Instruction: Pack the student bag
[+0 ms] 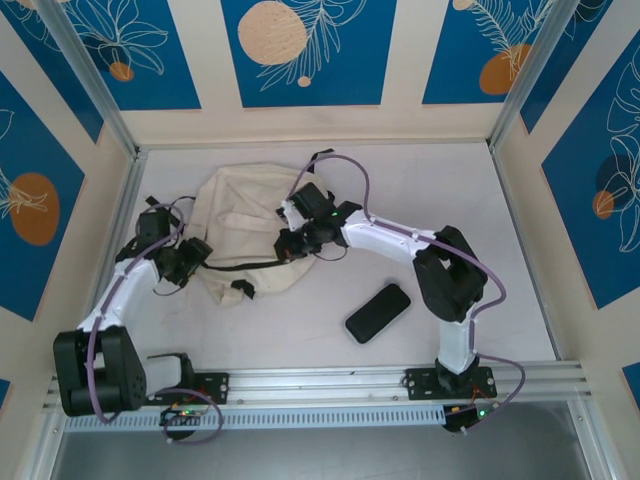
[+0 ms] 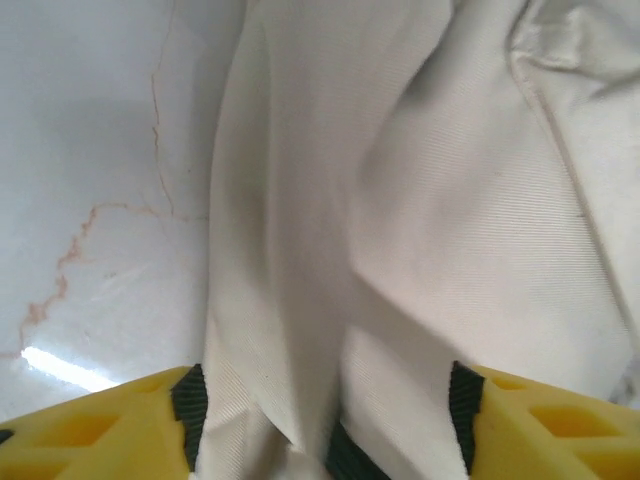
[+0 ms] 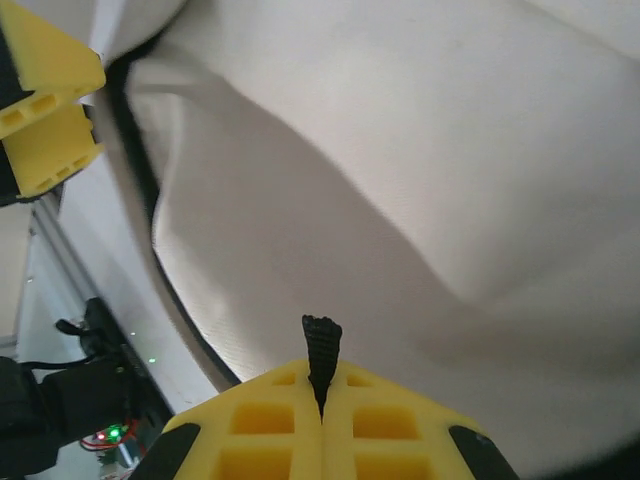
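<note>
Left hand stood open, a fold of the bag between its fingers; right hand pinched shut on the bag, bag flat on the surface between them.

A black oblong case lies slantwise on the pale table, below blue flowered wall panels.

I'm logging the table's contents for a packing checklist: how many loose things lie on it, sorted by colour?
Cream: 1, the backpack
Black: 1, the flat case
Total: 2
</note>
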